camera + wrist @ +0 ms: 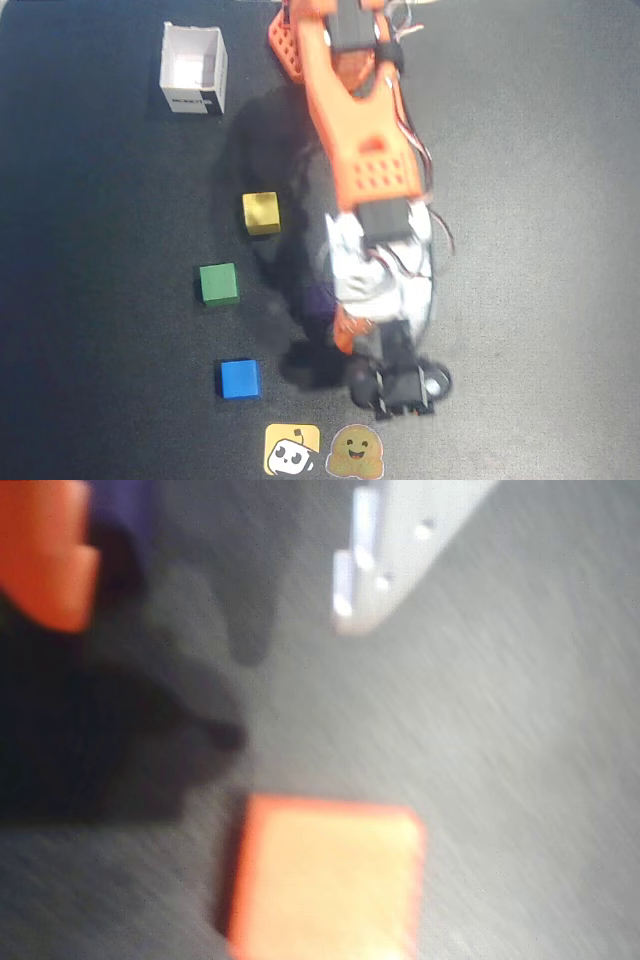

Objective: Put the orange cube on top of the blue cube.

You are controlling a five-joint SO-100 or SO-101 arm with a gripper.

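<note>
In the wrist view my gripper [205, 620] is open: the orange finger [45, 555] is at top left, the white finger [375, 555] at top right, with only bare mat between them. A blurred orange cube [325, 880] lies on the mat below the jaws, apart from both fingers. In the overhead view the arm hides this cube; only an orange part of the gripper [345, 335] shows. The blue cube [239, 379] sits alone on the mat, left of the gripper and clear of it.
A dark purple cube [130, 520] lies just behind the orange finger and shows beside the arm from above [318, 300]. A green cube [218, 283], a yellow cube [261, 212] and a white open box [193, 68] stand further up on the left. Two stickers [322, 450] lie at the bottom edge.
</note>
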